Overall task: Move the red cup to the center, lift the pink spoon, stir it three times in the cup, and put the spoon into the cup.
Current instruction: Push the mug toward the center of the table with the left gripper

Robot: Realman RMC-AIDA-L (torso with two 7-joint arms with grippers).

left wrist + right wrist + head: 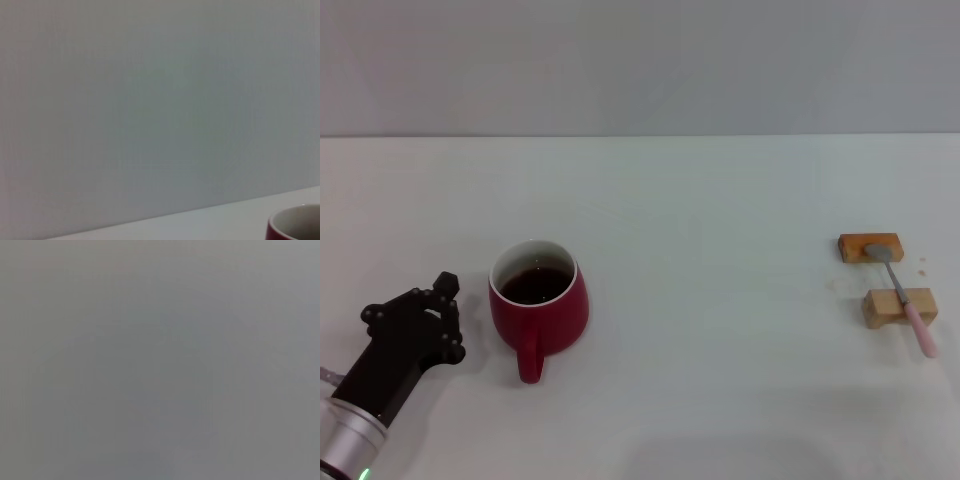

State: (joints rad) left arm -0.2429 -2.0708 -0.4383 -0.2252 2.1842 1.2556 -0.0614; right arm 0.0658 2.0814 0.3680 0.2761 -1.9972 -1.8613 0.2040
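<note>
I see the red cup [538, 305] on the left part of the tabletop [720, 200], toward the near edge, dark drink inside, its handle pointing at the near edge; my left gripper [445, 300] sits just beside it, on the side nearer the left edge, not touching; it is shut. I think this arm should push or carry the cup toward the middle. The pink spoon [905, 300] lies across two wooden blocks [870, 247] near the right edge, its pink handle pointing at the near edge; my right gripper is out of sight.

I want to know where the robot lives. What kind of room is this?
Probably a test lab, not a kitchen: a bare white table against a plain wall, with only the red cup, the pink spoon on two wooden blocks, and the left gripper.
</note>
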